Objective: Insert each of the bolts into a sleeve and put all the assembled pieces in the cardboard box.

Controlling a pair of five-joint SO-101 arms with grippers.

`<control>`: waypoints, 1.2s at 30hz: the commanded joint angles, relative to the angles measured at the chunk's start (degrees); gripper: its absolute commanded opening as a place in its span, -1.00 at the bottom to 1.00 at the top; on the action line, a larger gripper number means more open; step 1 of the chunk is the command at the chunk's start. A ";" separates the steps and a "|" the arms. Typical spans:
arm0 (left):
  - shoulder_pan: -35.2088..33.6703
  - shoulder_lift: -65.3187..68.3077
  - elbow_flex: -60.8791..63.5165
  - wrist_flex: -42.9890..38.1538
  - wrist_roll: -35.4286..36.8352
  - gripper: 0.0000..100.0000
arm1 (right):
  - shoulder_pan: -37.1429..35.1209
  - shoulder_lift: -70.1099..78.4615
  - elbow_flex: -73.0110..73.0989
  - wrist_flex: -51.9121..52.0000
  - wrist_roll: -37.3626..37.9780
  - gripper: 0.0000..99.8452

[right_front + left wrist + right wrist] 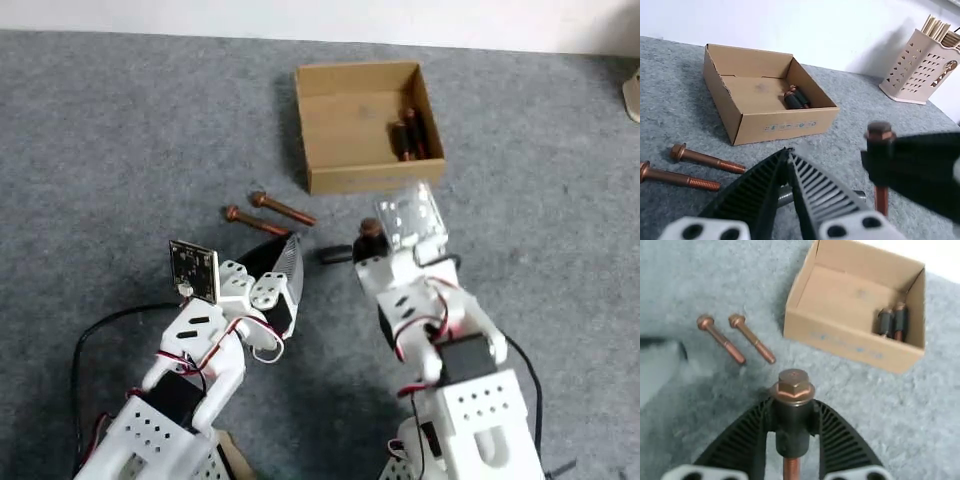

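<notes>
Bolts (283,209) lie loose, two of them, side by side on the grey bench (120,150) at about 7 o'clock from the cardboard box (370,178), both bare of any sleeve. Inside the box, against its 3 o'clock wall, rest what look like two assembled pieces (408,135), so that share of the job appears done. A third bolt (791,385) stands upright in the right claw (792,410), at roughly 6 o'clock from the box and just short of its near wall. Its hexagonal head sits on top of a black sleeve (790,432) and its shank shows out of the sleeve's lower end, so the bolt seems fully seated. The right claw's jaws are closed round that sleeve. This piece probably needs only to be carried over the box rim and let go. The left claw (788,155) sits at 9 o'clock from the right one, its ribbed jaws drawn together at the tips with nothing seen gripped between them. A spare sleeve (335,255) lies on the bench between the two claws, just beside the left one. By this reckoning about half the work remains: the held piece to drop in, then the two bare ones to sleeve and box. Two free sleeves can be made out.
</notes>
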 commanded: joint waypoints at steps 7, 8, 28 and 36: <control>-0.92 -0.13 -2.15 -0.26 0.26 -0.98 | 1.10 15.25 -16.84 -0.40 -0.35 -0.99; -0.92 -0.13 -2.15 -0.26 0.26 -0.98 | 1.54 16.84 -17.89 -0.40 -0.44 -0.99; -0.48 -0.04 -2.15 0.00 0.35 -0.98 | 5.93 48.31 -45.14 -0.40 -0.09 -0.99; -0.66 -0.04 -2.15 0.00 0.26 -0.98 | 8.31 60.18 -57.27 -0.31 -0.09 -0.99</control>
